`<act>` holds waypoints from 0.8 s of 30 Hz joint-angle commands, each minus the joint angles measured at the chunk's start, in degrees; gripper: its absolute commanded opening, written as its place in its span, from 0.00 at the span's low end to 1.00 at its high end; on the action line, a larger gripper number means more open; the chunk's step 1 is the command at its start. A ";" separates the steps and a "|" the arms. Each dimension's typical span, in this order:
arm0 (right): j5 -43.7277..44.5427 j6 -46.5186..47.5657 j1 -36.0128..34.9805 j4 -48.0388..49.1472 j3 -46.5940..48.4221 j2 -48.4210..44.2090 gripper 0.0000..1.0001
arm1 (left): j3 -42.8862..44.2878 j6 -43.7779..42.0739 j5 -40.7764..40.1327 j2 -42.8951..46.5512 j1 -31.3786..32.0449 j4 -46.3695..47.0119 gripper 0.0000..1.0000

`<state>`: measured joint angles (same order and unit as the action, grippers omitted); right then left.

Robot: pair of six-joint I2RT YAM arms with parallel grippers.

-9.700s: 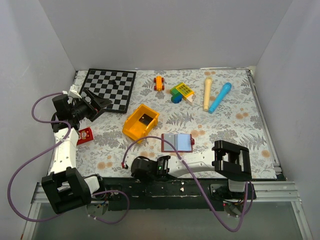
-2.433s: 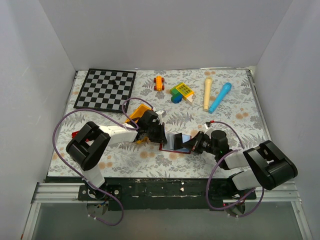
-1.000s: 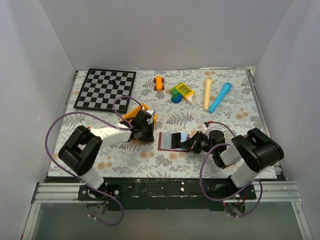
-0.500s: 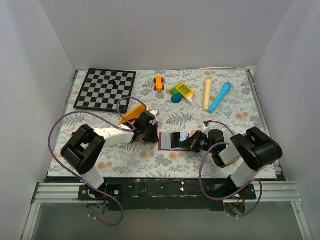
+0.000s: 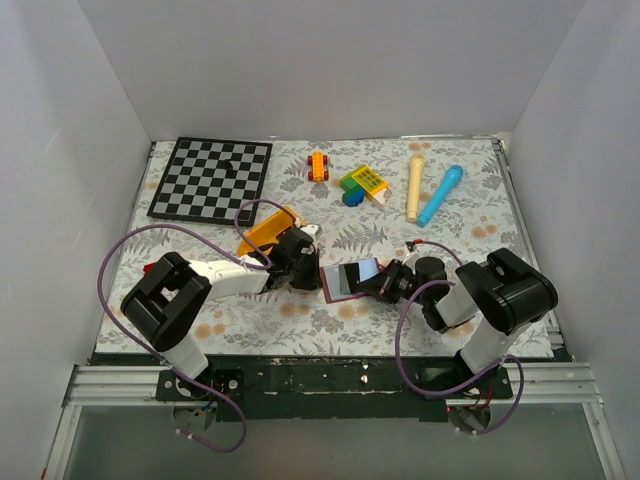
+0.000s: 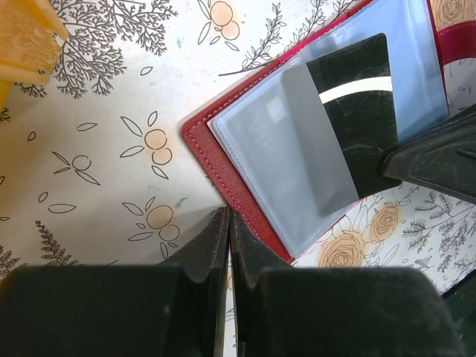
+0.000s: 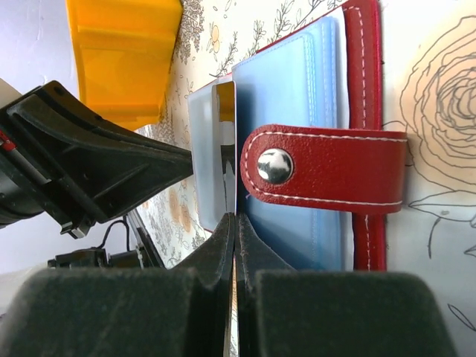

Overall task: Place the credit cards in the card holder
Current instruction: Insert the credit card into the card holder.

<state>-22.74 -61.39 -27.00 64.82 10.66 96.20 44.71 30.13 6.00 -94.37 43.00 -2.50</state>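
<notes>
Card holder (image 6: 202, 143), stitched maroon leather, lies open on floral cloth (image 6: 111, 111), a glossy black credit card (image 6: 357, 126) half inside its clear plastic pocket (image 6: 271, 175). We see the right gripper (image 7: 235, 219) pinching the card, and the left gripper (image 6: 228, 216) closed on the holder's edge.

Half the credit card (image 6: 357, 141) sits behind a cloudy pocket, print unreadable. The card holder (image 6: 235, 178) and yellow bin (image 7: 123, 52) run off frame.

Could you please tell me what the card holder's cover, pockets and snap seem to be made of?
Cover: maroon leather or an imitation, matte, with pale stitching along the edges.
Pockets: soft clear plastic, bluish and glossy; the card shows through.
Snap: shiny metal, judging by its mirror-like highlights.
</notes>
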 commanded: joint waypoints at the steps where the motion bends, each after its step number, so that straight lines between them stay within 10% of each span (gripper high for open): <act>1: -1.77 0.83 0.02 1.72 1.91 1.62 0.01 | -1.73 0.37 1.82 -1.52 1.56 -4.70 0.00; 24: -10.57 9.44 -0.07 -11.64 4.90 -2.86 0.01 | 1.17 0.19 1.38 -3.98 1.56 -4.71 0.00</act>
<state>-31.73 -55.24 -26.70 57.56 13.91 94.87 46.57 30.68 6.70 -96.05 43.66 -3.01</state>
